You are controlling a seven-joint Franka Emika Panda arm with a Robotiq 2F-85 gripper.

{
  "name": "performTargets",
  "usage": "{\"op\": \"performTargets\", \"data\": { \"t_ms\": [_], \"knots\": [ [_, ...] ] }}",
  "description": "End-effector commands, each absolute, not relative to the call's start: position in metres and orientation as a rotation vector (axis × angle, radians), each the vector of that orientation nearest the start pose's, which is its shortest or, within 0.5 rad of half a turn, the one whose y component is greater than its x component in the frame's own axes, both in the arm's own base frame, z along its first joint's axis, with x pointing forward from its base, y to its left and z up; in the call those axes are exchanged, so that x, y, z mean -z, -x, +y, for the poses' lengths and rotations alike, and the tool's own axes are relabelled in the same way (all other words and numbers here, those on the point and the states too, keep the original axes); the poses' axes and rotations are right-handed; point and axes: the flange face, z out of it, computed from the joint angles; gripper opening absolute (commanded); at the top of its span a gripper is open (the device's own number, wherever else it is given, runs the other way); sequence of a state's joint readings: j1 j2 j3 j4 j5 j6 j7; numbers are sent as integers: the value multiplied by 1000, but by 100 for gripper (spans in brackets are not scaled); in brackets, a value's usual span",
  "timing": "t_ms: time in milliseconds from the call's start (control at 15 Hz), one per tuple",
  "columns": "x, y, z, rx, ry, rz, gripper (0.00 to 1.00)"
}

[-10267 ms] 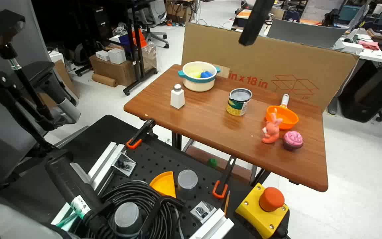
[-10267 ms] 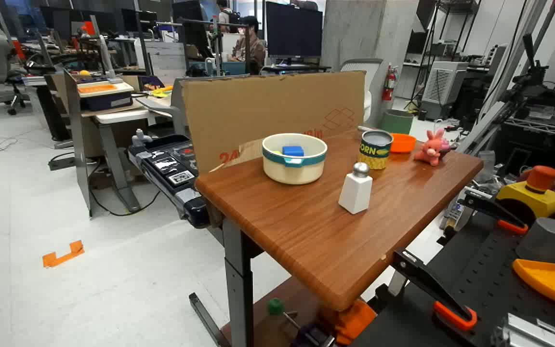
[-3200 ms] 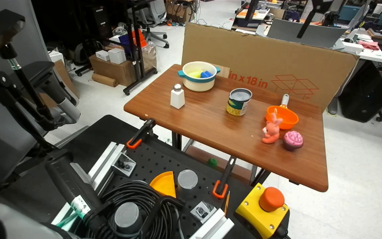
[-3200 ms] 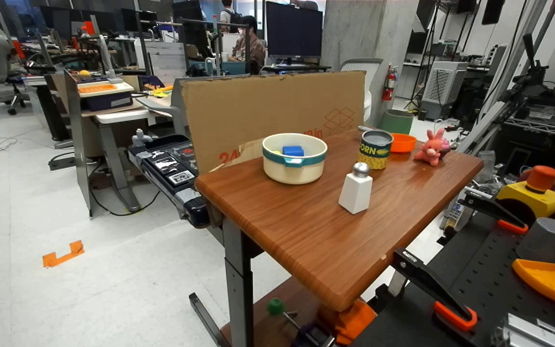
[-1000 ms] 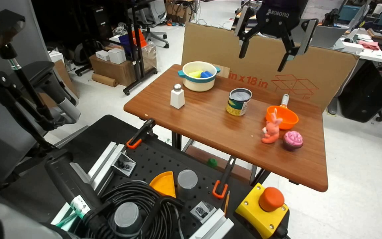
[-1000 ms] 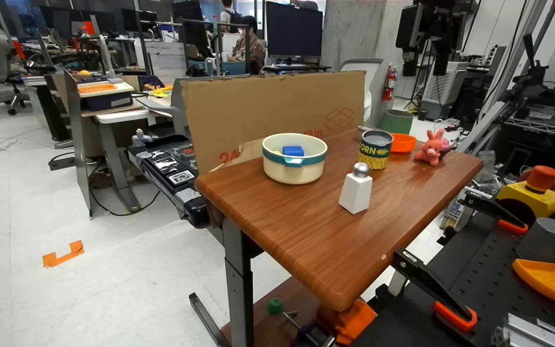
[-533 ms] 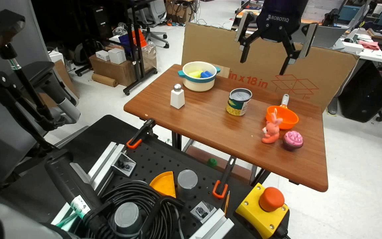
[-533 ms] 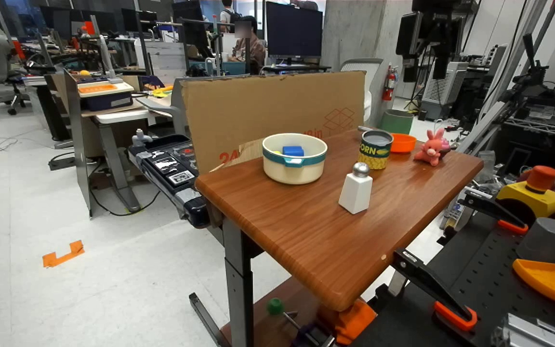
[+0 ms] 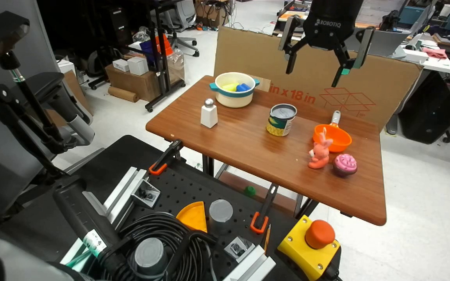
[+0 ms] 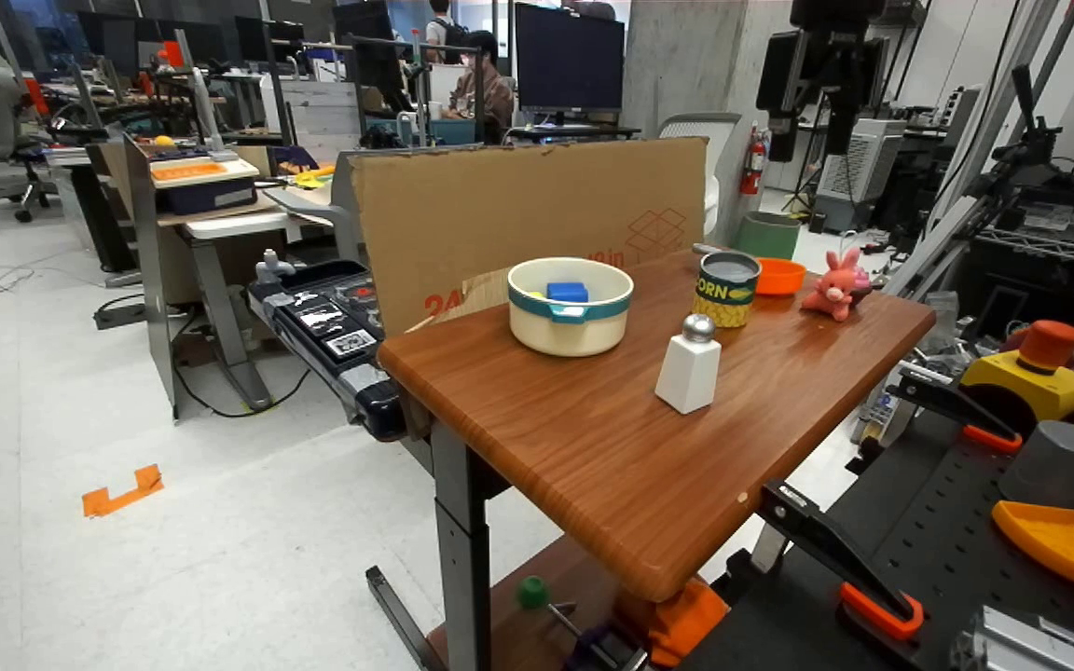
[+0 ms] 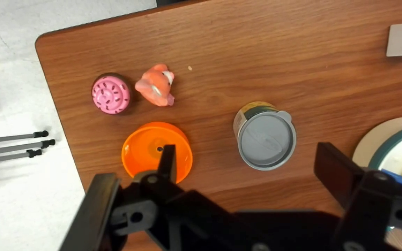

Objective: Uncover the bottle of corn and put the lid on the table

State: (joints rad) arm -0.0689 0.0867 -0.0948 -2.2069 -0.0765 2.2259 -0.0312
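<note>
The bottle of corn (image 9: 276, 128) is a squat can with a green and yellow label. It stands upright near the middle of the brown table (image 9: 233, 142) and also shows in an exterior view (image 10: 722, 308). The grey lid (image 9: 283, 112) sits on its top; in the wrist view the lid (image 11: 265, 139) shows a small tab on its rim. My gripper (image 9: 311, 79) is open and empty, well above the table's back part. In the wrist view my gripper (image 11: 245, 145) has its fingers wide apart, and the lid appears between and slightly beyond the fingertips.
A cream pot (image 9: 233, 100) with yellow and blue things and a white shaker (image 9: 209, 116) stand on one side. An orange pan (image 9: 336, 137), a pink rabbit (image 9: 318, 156) and a cupcake toy (image 9: 345, 164) stand on the other. A cardboard sheet (image 9: 248, 50) rises behind.
Over the last several seconds my gripper has come into view at the top, open. In the last second it has lowered slightly. The bottle of corn and lid have not moved.
</note>
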Motion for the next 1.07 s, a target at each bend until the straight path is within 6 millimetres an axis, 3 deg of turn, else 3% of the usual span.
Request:
{"op": "performTargets", "data": {
  "t_ms": [0, 467, 1000],
  "knots": [
    [-340, -523, -90, -95, 3207, 97, 100],
    [-334, -537, -87, 52, 3237, 137, 100],
    [-298, -539, -76, -115, 3226, 62, 100]
  ]
}}
